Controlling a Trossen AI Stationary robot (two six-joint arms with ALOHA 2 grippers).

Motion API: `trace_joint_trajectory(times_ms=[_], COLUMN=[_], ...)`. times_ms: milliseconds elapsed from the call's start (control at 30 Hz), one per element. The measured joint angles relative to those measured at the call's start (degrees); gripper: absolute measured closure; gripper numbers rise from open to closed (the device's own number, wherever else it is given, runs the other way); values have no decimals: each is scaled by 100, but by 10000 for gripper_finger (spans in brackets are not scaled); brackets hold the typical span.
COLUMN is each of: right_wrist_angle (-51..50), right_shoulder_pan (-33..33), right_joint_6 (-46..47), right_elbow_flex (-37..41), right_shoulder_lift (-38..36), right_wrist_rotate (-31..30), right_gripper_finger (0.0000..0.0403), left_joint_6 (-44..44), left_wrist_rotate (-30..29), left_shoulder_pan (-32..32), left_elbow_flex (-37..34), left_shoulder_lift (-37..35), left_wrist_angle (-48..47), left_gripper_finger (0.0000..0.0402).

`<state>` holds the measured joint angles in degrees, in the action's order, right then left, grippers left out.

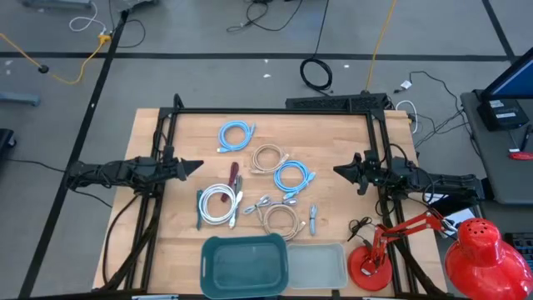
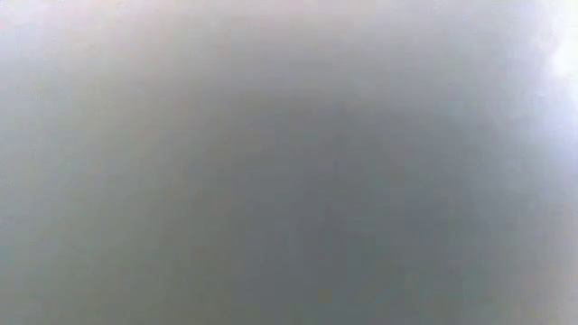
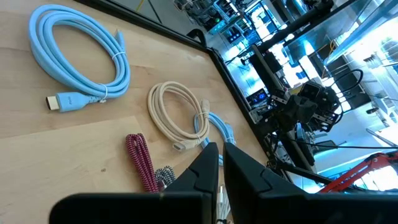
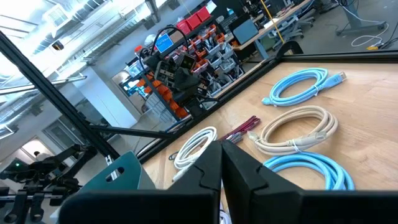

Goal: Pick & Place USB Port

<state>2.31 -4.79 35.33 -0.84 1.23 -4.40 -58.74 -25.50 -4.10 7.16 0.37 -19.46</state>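
The left hand [image 1: 198, 166] is positioned at the left edge of the pale wooden bench [image 1: 333, 133], fingers closed, nothing held. The right hand [image 1: 337, 170] is positioned at the right edge, fully closed and empty. Coiled cables are laid at frame centre: a light-blue coil [image 1: 236, 134], a beige coil [image 1: 268, 157], a white coil [image 1: 218, 204]. A dark-green plastic bin [image 1: 244, 265] is set at the lower centre.

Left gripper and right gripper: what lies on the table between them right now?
High view: between the left gripper and right gripper lie a beige coiled cable, a red cable and a blue coiled cable.
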Motion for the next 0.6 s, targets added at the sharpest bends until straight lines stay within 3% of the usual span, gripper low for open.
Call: trace_joint_trajectory(times_ms=[267,467,600], right_wrist_angle=[302,701,777], right_shoulder_pan=[2,2,-13], right_joint_6=[685,3064,3607], right_elbow_flex=[0,0,0], right_shoulder_lift=[4,14,15], right_wrist_rotate=[-36,-1336,-1966], right_gripper_finger=[403,403,403], left_joint_6=[0,0,-1], left_wrist_rotate=[0,1,2], left_shoulder_pan=[-1,-1,0], left_elbow_flex=[0,0,0], left_shoulder_lift=[1,1,1], left_wrist_angle=[0,1,0], left_gripper_finger=[376,376,376])
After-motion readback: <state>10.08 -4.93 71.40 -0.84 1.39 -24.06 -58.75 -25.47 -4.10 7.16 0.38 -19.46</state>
